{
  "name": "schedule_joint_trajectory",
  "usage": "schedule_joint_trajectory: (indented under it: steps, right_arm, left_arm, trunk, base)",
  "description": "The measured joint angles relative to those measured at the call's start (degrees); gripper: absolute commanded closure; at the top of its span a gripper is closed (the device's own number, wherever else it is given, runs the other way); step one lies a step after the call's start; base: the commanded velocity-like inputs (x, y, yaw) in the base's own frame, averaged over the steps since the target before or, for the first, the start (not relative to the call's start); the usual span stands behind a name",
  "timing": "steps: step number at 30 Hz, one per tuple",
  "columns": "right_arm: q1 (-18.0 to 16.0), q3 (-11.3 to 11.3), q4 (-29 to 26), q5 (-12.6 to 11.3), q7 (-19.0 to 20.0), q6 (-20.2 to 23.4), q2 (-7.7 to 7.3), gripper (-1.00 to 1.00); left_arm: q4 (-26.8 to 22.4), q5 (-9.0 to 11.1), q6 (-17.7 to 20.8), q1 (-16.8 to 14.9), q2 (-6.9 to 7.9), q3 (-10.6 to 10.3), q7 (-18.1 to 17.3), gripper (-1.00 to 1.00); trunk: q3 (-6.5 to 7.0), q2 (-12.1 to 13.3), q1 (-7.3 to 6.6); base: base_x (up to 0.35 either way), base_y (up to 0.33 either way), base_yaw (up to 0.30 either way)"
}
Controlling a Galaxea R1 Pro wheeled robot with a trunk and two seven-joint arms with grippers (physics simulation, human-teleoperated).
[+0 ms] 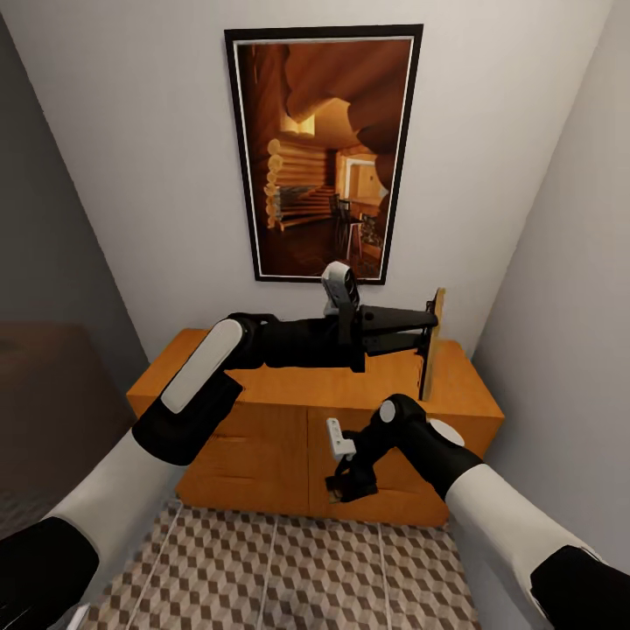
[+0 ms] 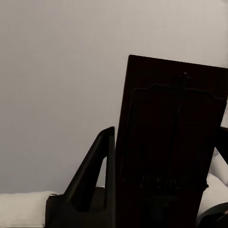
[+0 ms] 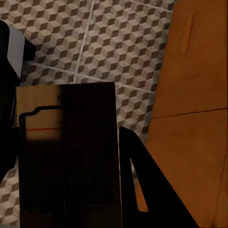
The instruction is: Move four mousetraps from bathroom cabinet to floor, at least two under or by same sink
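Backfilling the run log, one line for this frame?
left gripper: holds mousetrap over cabinet | right gripper: holds second mousetrap

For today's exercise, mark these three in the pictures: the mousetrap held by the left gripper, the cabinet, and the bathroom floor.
mousetrap (image 1: 430, 344), head view, on its tan wooden edge.
cabinet (image 1: 262, 446), head view, on its front panel.
bathroom floor (image 1: 289, 569), head view, on a cube-patterned tile.

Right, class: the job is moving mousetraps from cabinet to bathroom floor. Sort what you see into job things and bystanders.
Job things:
left gripper holding an upright mousetrap
right gripper holding a second mousetrap
cabinet
bathroom floor

Bystanders:
framed picture
grey walls
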Motion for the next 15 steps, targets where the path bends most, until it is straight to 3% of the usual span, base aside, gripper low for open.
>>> schedule_joint_trajectory:
  steps: [6, 11, 15]
  right_arm:
    - [0.01, -0.57, 0.07, -0.04, 0.01, 0.0, -1.06, 1.0]
    - [0.01, -0.61, 0.03, -0.08, 0.08, 0.0, -2.94, 1.0]
    - [0.01, -0.55, 0.01, -0.11, 0.09, 0.0, -4.19, 1.0]
  left_arm:
    - [-0.02, 0.09, 0.21, 0.01, 1.74, 1.32, -0.03, 1.0]
    - [-0.06, 0.81, 0.27, 0.01, 3.19, 1.89, -0.03, 1.0]
    - [-0.06, 1.67, 0.3, 0.01, 4.17, 3.54, -0.03, 1.0]
  trunk:
    - [0.0, 0.0, 0.0]
    - [0.0, 0.0, 0.0]
    - [0.0, 0.0, 0.0]
  base:
    - [0.0, 0.0, 0.0]
    - [0.0, 0.0, 0.0]
    - [0.0, 0.0, 0.0]
